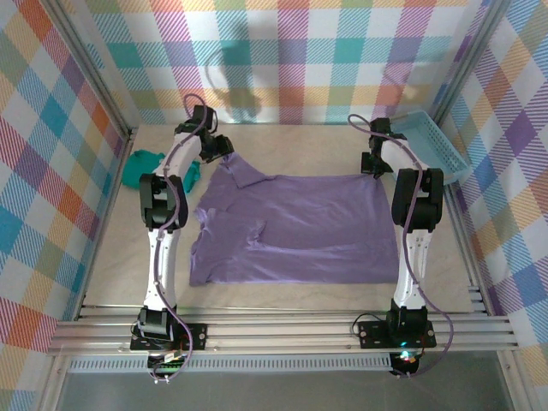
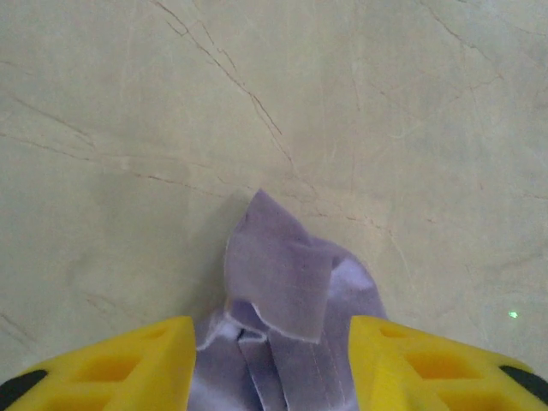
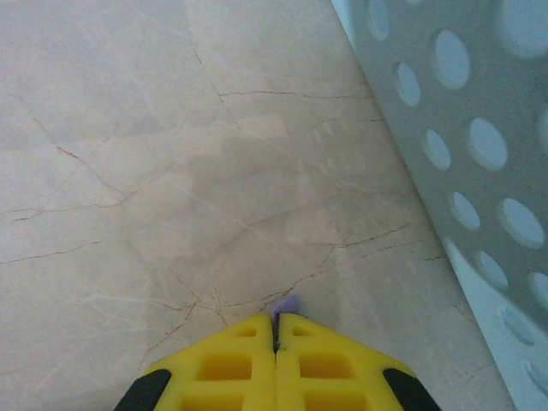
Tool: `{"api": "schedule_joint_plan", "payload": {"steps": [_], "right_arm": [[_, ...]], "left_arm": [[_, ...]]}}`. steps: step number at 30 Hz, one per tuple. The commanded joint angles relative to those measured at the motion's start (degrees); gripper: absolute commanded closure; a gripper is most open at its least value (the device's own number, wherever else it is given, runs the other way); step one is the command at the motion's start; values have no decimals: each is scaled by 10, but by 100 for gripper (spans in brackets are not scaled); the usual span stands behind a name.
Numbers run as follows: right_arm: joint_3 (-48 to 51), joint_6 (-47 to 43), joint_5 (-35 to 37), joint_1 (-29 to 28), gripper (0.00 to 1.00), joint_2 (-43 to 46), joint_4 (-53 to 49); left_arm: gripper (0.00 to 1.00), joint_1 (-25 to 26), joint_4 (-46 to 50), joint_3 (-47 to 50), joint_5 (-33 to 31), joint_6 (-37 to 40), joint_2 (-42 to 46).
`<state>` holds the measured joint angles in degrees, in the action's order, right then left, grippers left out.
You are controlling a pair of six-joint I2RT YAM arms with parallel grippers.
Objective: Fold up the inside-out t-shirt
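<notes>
**Top external view: shirt spread flat, a gripper at each far corner**

Top external shows us the inside-out t-shirt [image 1: 291,227] lying spread across the middle of the table [image 1: 300,137], between the two arms. Its lavender cloth is mostly smooth, with a small wrinkle near the centre. The edge toward the right arm runs straight, while the side toward the left arm is uneven and rumpled. The left gripper [image 1: 218,147] sits at the shirt's far left corner, where the cloth draws up into a point. The right gripper [image 1: 374,164] sits at its far right corner.

From the left wrist camera we see the yellow fingers [image 2: 128,360] spread well apart. A bunched, seamed corner of the lavender fabric lies between them, and its tip points away over the bare marbled tabletop. We cannot tell whether the pads press on the cloth.

From the right wrist camera we see the other pair of yellow fingers [image 3: 231,368] pressed together. A tiny sliver of lavender cloth peeks out at their tips, so they are pinching the edge of the shirt. Just beside them on the right rises the perforated wall of a pale blue basket [image 3: 462,154].

Back in the top view, that basket leans against the far right wall. A crumpled teal garment [image 1: 141,167] lies beyond the left arm, apart from the shirt.
</notes>
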<state>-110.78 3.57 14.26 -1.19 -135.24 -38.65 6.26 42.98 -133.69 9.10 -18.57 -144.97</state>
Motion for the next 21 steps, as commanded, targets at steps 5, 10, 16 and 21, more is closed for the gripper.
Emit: {"api": "schedule_joint_plan", "payload": {"steps": [5,10,16,21], "right_arm": [[-14,-7,-20,4,100,-4,-12],[-9,-9,-18,4,100,-4,-12],[-15,-15,-9,4,100,-3,-11],[-23,-19,-3,4,100,2,-12]], "left_arm": [[66,-14,42,-72,19,14,-47],[78,-20,44,-97,30,8,-64],[88,-25,34,-106,29,10,-63],[92,-27,34,-119,33,19,-55]]}}
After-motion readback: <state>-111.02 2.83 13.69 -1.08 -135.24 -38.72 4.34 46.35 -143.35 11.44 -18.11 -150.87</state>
